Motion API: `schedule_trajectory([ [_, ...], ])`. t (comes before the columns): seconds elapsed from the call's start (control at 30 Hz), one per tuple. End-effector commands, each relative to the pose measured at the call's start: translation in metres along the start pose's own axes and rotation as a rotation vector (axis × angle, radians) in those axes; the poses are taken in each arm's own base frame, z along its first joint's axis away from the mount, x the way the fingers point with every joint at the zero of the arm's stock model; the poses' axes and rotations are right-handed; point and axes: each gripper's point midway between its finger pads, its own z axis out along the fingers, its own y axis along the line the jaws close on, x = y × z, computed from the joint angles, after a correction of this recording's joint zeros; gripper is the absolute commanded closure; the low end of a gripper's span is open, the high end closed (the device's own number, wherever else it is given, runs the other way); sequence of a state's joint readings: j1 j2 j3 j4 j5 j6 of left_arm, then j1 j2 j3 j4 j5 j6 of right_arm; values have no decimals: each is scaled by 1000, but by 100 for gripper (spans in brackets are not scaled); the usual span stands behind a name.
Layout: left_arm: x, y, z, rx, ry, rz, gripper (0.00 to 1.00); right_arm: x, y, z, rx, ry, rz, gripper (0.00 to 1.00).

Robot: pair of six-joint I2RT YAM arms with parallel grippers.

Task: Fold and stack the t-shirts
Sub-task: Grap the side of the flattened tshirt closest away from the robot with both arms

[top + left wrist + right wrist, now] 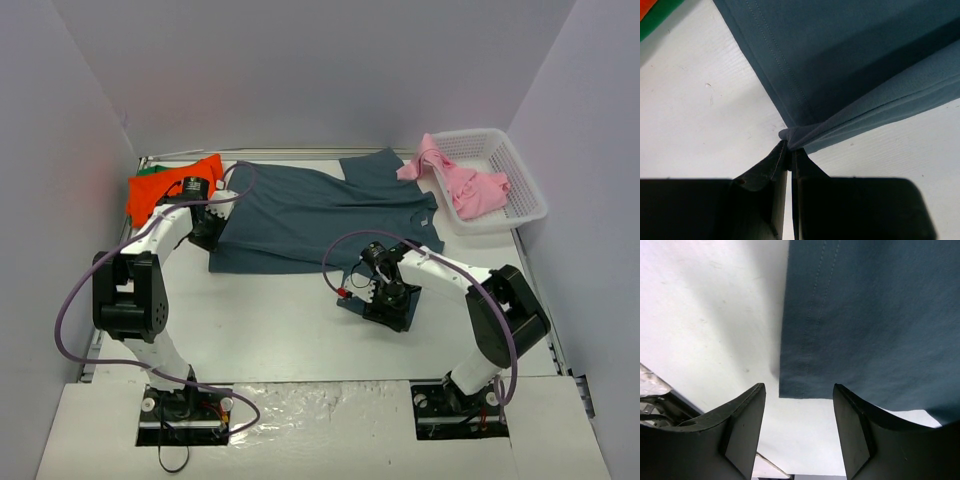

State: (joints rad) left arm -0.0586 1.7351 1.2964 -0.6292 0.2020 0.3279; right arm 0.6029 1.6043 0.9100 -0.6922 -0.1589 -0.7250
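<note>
Slate-blue t-shirt (pixel 320 210) | left tool (pixel 789 145) pinching its corner | right tool (pixel 799 395) spread at hem

Left gripper (pixel 789 150) fingers (pixel 765 170) pressed together, pinching the bunched hem corner of the slate-blue t-shirt (pixel 850 65). Shirt spreads away over the white surface (pixel 705 115). Slivers of orange-red t-shirt (pixel 644 5) and green t-shirt (pixel 660 15) touch each other, apart from the blue one.
</note>
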Motion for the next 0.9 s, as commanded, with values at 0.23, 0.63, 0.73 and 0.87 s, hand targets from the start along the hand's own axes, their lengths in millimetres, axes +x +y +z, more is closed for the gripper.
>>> schedule_trajectory([
  [0.23, -9, 4, -18, -17, -49, -7, 98, 11, 18, -9, -61, 65, -5, 50],
  [0.63, -7, 3, -16, -14, -48, -2, 98, 18, 21, 7, -106, 133, -7, 52],
  [0.73, -7, 3, -15, -14, -47, -2, 98, 19, 21, 9, -116, 145, -3, 53],
  [0.87, -7, 3, -15, -11, -48, -4, 98, 17, 22, 13, -118, 162, -1, 58],
])
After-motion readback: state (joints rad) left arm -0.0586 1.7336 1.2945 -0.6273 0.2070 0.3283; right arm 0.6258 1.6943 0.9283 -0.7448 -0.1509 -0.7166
